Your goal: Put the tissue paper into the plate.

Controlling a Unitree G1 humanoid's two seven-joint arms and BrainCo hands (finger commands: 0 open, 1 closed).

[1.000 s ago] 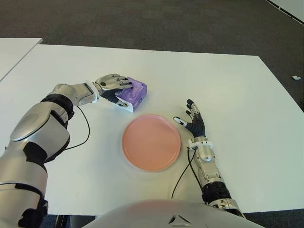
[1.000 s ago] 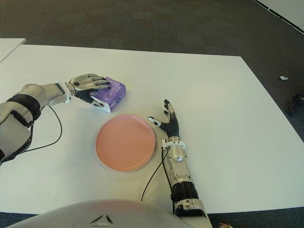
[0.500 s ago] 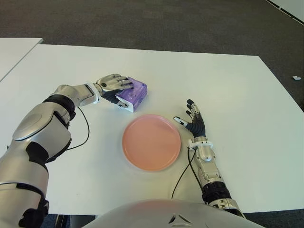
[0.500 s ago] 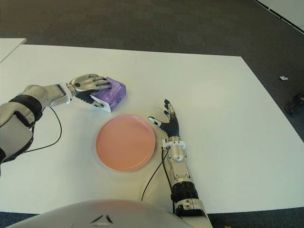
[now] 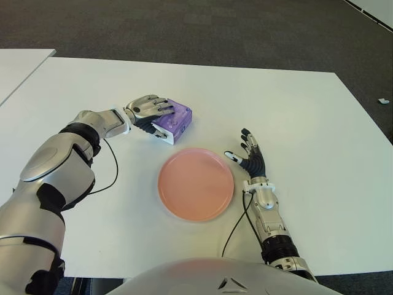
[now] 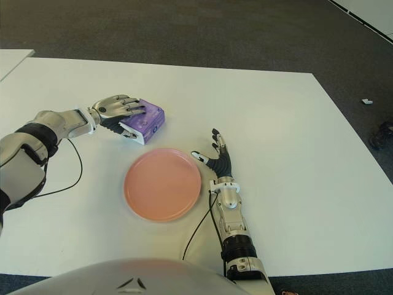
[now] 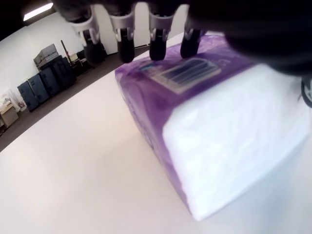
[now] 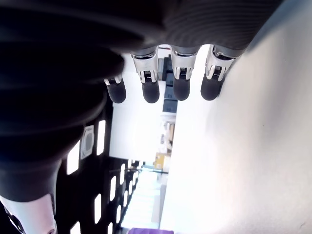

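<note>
Since the tissue pack (image 5: 174, 120) lies on the table (image 5: 295, 110) toward its far-left part, just beyond the pink plate's (image 5: 195, 184) far rim and not touching it, left hand (image 5: 147, 108) drapes over it, fingers (image 7: 157, 35) spread over the purple top, thumb visible; grasp doesn't look set for lifting. Right hand (image 5: 250, 157) shows right of plate, fingers spread, holding nothing.

Glossy purple plastic wraps the tissue pack (image 5: 174, 120); the pink plate (image 5: 195, 184) looks matt.
</note>
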